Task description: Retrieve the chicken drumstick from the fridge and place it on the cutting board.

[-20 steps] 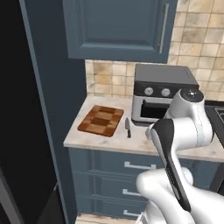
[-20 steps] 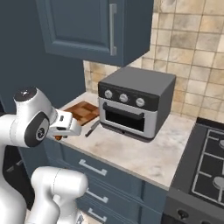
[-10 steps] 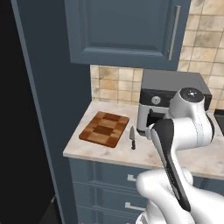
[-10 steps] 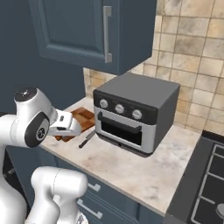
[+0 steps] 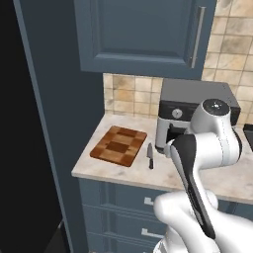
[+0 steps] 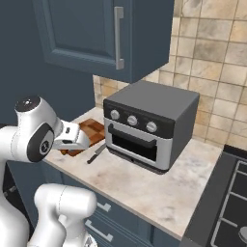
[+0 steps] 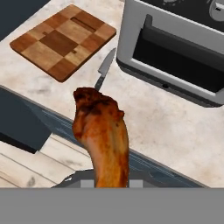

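Observation:
The chicken drumstick (image 7: 103, 133), golden-brown and lumpy, stands up from the bottom of the hand view, and my gripper (image 6: 78, 140) is shut on its lower end. The fingertips are visible on either side of the meat. The drumstick hangs over the counter's front edge, nearer than the checkered wooden cutting board (image 7: 64, 40), which lies flat at the counter's left end (image 5: 119, 146) (image 6: 89, 131). The hand sits in front of the board in the right base view. The fridge (image 5: 24, 128) is the black front at the far left, shut.
A small dark-handled knife (image 7: 105, 68) (image 5: 150, 156) lies just right of the board. Right of it, a grey toaster oven (image 5: 193, 111) (image 6: 150, 124) stands on the marble counter (image 5: 123, 173). Blue-grey cabinets hang above and below. A stove (image 6: 226, 193) is at the far right.
The whole picture has shifted as the base drove: counter, board and oven sit closer and more central. The arm keeps its pose with the drumstick still held.

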Controlling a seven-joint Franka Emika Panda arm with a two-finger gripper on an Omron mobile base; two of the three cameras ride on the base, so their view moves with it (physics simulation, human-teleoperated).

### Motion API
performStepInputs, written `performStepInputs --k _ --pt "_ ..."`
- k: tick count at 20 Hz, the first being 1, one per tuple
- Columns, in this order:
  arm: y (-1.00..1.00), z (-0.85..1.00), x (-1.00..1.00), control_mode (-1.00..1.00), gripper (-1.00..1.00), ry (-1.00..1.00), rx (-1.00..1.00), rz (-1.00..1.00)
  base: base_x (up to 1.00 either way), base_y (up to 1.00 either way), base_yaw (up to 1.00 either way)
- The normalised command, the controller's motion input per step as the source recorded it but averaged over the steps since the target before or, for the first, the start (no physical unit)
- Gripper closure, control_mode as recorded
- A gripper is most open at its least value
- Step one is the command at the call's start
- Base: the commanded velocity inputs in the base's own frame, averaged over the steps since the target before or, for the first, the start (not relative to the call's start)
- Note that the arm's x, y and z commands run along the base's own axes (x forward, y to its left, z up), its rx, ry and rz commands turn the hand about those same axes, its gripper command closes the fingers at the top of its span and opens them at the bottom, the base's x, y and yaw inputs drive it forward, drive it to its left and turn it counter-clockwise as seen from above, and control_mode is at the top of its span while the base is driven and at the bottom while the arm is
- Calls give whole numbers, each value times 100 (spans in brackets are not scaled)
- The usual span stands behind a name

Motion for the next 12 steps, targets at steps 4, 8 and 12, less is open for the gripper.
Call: performStepInputs --k 4,8,12 --pt "0 0 0 100 100 0 0 0 2 0 0" --pt "0 0 0 -100 100 0 0 0 0 0 0" --pt "41 -12 5 -100 100 0 2 0 0 0 0"
